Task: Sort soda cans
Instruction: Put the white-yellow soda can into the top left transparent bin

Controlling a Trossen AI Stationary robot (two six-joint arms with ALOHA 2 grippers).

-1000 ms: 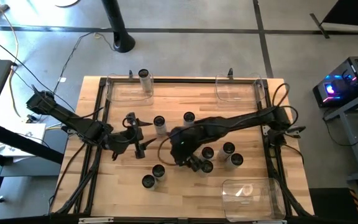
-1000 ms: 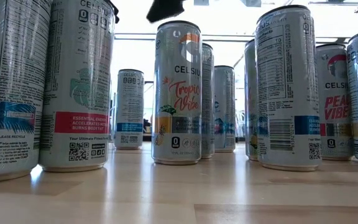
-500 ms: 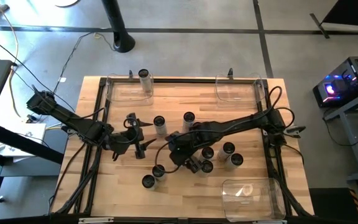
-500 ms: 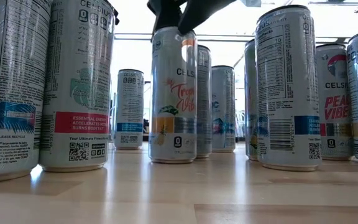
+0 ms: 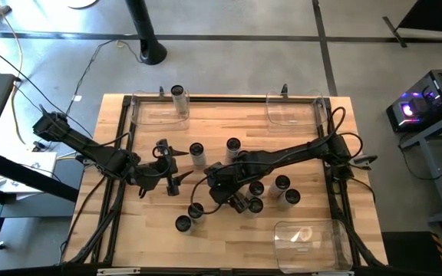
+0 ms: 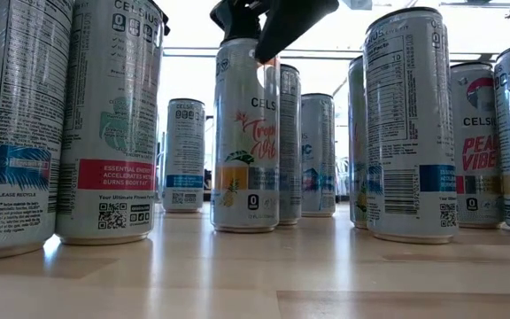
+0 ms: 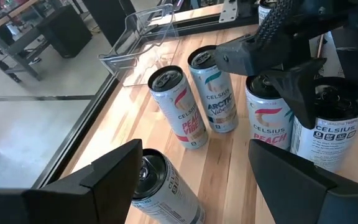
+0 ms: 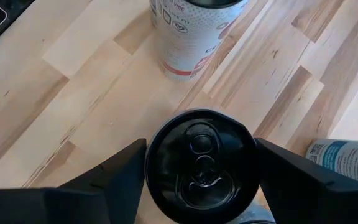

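- One can (image 8: pixel 199 163) (image 5: pixel 200 207) matters here: it stands upright directly between the fingers of the right gripper, dark top facing up at the wrist, long axis vertical and in line with the gripper's descent.
- The right jaws are spread, one finger (image 8: pixel 114 171) on each side of the can's rim; whether the pads touch it cannot be told, so it does not read as pinched yet.
- In the low view the gripper sits over the top of this can (image 6: pixel 247 133), which rests on the table (image 6: pixel 255 275).
- The left gripper (image 5: pixel 169 165) waits well apart, jaws spread and empty; another can (image 7: pixel 166 186) lies just beyond its fingers.
- Judged from this, the right arm is the nearer, and the next move calls for closing straight in on the rim.
- Other cans (image 5: pixel 282 188) stand near.
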